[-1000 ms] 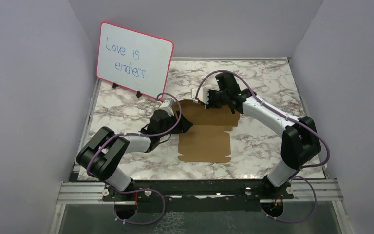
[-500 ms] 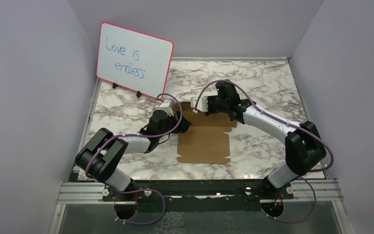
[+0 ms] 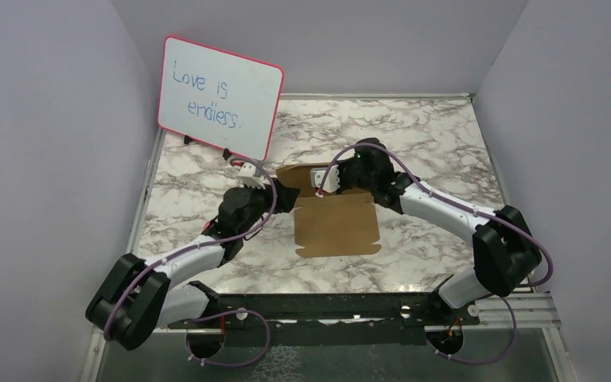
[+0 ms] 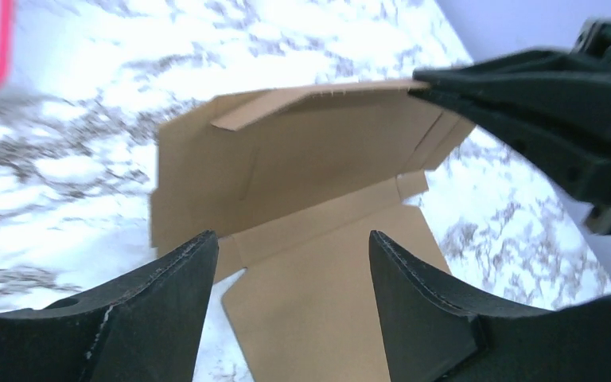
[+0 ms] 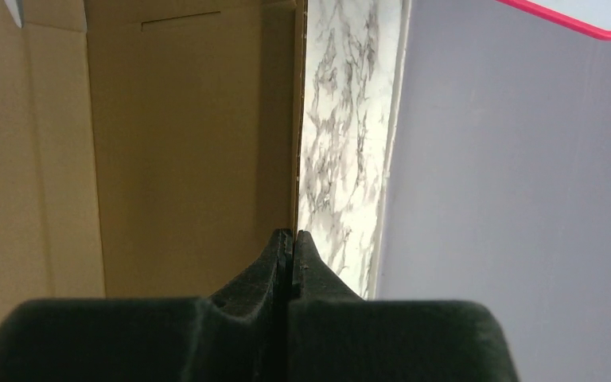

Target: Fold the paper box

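My right gripper (image 5: 290, 236) is closed tight, and its tips seem to pinch the top edge of the paper box's (image 3: 336, 227) raised far panel. My left gripper (image 4: 290, 243) hangs wide open with nothing in it, just beside the box's left side. The box lies mid-table (image 3: 430, 135), with its near panel flat and its far panel stood up along a crease.

I judge it to be light, thin brown cardboard. It looks stiff across the panels, ready to bend at the scored lines, and likely to slide on the smooth marble. Edges and flap corners look best for holding.

The cardboard shows no print. Behind it, a pink-framed whiteboard (image 3: 219, 97) reads "Love is endless."
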You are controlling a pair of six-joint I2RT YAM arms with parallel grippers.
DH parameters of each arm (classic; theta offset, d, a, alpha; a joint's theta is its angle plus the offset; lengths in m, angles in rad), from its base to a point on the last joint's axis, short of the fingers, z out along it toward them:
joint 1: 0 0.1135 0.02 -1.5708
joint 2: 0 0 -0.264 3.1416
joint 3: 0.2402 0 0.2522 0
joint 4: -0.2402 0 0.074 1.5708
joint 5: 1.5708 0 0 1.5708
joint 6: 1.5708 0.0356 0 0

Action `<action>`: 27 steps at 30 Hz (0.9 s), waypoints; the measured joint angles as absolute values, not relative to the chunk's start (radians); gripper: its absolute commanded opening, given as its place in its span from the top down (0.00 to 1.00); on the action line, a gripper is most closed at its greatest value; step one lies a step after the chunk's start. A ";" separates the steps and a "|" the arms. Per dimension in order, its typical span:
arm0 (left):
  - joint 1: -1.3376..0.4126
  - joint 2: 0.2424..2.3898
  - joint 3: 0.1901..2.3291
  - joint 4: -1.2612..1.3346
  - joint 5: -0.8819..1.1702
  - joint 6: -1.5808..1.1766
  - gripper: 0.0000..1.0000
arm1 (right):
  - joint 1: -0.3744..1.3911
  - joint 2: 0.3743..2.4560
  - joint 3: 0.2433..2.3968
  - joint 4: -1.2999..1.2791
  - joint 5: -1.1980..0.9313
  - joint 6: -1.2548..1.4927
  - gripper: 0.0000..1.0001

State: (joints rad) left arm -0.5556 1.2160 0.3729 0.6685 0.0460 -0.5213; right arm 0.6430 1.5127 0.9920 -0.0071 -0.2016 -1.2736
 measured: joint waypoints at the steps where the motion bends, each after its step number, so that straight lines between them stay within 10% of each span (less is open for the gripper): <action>1: -0.550 1.183 0.361 0.671 0.032 -0.517 0.31 | 0.646 1.512 0.983 0.009 -0.195 -1.283 0.99; 27: -0.373 1.364 0.509 0.654 0.045 -0.525 0.28 | 0.681 1.507 0.897 0.142 -0.144 -1.363 0.99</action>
